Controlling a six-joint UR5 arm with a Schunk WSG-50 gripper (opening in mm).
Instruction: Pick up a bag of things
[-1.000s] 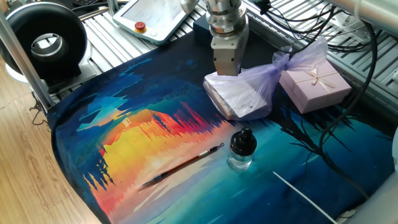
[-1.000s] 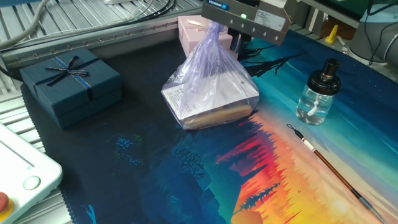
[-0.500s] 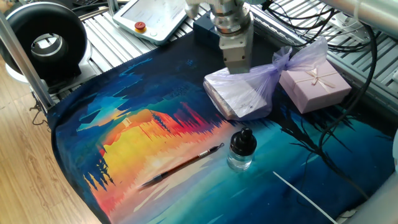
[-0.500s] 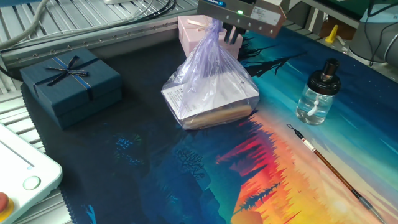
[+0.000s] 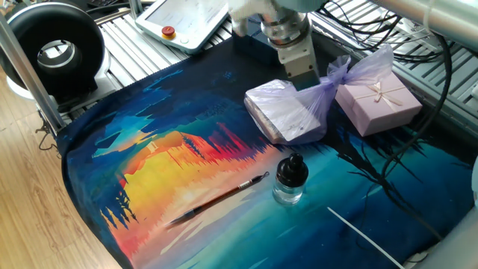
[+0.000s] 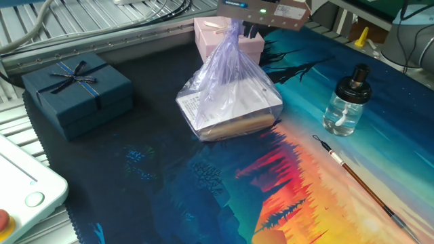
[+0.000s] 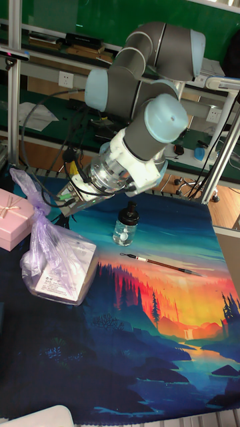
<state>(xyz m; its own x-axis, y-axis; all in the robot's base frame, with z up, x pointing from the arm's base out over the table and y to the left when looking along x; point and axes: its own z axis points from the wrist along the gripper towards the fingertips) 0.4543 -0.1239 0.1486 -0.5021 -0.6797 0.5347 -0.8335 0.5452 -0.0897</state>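
While the thin translucent pale-lilac plastic bag with a whitish block inside [image 5: 287,112] sits where it sat a second ago, on the dark part of the painted sunset-landscape mat [image 5: 172,161] just in front of the pale pink ribboned gift box [image 5: 377,101], we see the two-finger gripper [image 5: 302,75] has slid sideways from over the block toward the bag's twisted neck. In the other fixed view its body now sits right over the knot, fingers [image 6: 249,30] barely poking out to the right of the plastic. We cannot tell whether the claw is spread or clenched; the fingertips are blurred or cut off in every view. The bag looks unlifted, block flat on the mat, neck standing up. We judge the arm is lining up on the knot, so grasp and lift remain. The dark navy gift box [image 6: 76,91], clear glass ink bottle with black cap [image 6: 347,102] and thin brush [image 6: 359,184] lie well apart.
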